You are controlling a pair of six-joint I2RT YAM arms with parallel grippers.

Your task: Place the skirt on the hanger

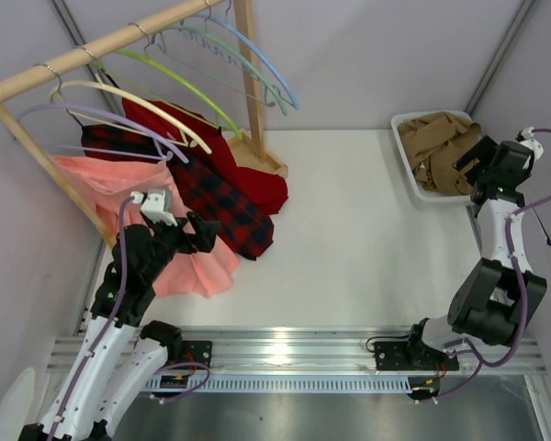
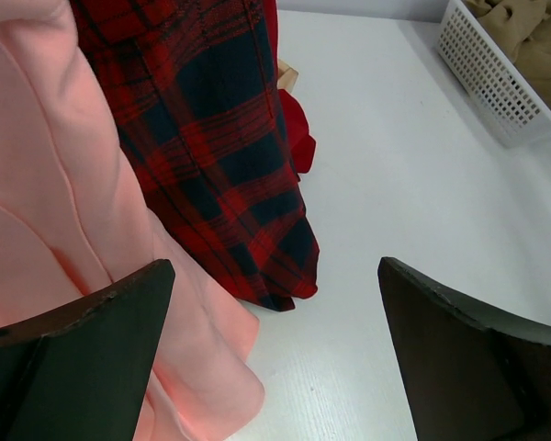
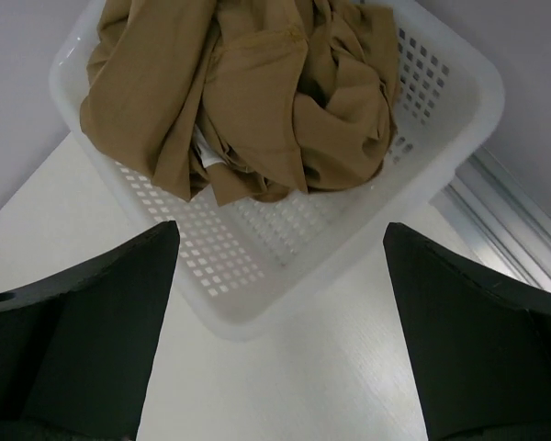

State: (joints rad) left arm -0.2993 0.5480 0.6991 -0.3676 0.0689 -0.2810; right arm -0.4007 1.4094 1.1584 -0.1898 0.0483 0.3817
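Top view, read from the near edge outward. The left gripper sat at 8 o'clock on the tabletop and pointed toward 2 o'clock. Its jaws were spread wide with nothing held between them. In the left wrist view its dark fingers framed the hem of the plaid skirt, with the salmon-pink skirt hanging just beside it at 9 o'clock. Whether the fingers touched either cloth could not be told.

The right gripper stood at 3 o'clock, raised at the near end of the white basket. Its jaws were likewise fully apart and empty. The skirt, tan-brown and crumpled, lay inside the basket at 2 o'clock on the tabletop. One fold lapped over a perforated side wall. The right wrist view showed the skirt beyond the fingertips, apart from them.

Farther back, at 10 o'clock, a red garment hung down behind the plaid skirt. The hanger, pale sage green, hung by its wire hook from the wooden rail at 11 o'clock. It sat between a lime-green hanger and a light blue hanger, well apart from the skirt
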